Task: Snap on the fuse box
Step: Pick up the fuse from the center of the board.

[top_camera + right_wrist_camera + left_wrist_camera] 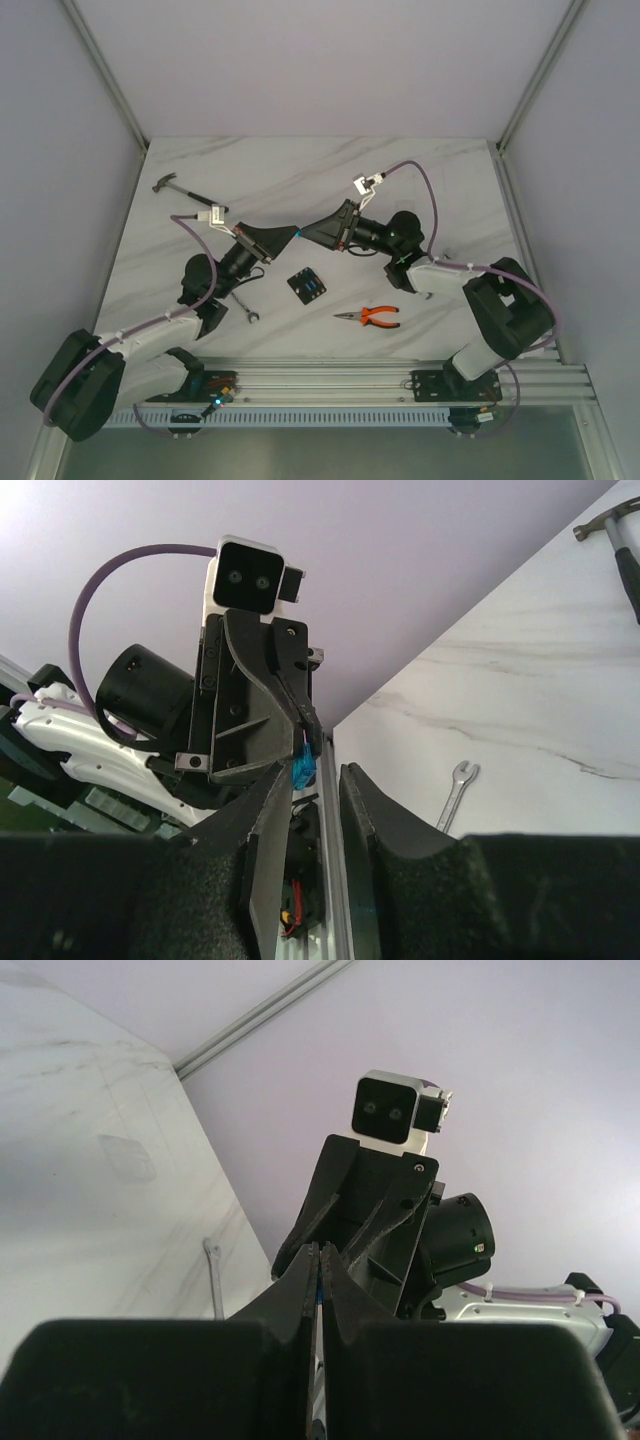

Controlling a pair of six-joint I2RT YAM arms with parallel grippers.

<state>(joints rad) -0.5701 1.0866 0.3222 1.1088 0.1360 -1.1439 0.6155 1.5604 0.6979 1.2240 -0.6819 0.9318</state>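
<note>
The fuse box (307, 286) is a small black square with blue fuses on its face. It lies flat on the marble table, below and between both grippers, and is out of sight in both wrist views. My left gripper (291, 237) is raised above the table and shut on a small blue fuse (303, 768). In the left wrist view its jaws (321, 1250) are pressed together with a blue sliver between them. My right gripper (307, 232) faces it tip to tip. Its jaws (318, 775) are open, with the blue fuse just beyond its left finger.
Orange-handled pliers (370, 317) lie right of the fuse box. A small wrench (243, 307) lies to its left, also in the right wrist view (455, 792). A hammer (185, 190) lies at the far left. The aluminium rail (330, 378) runs along the near edge.
</note>
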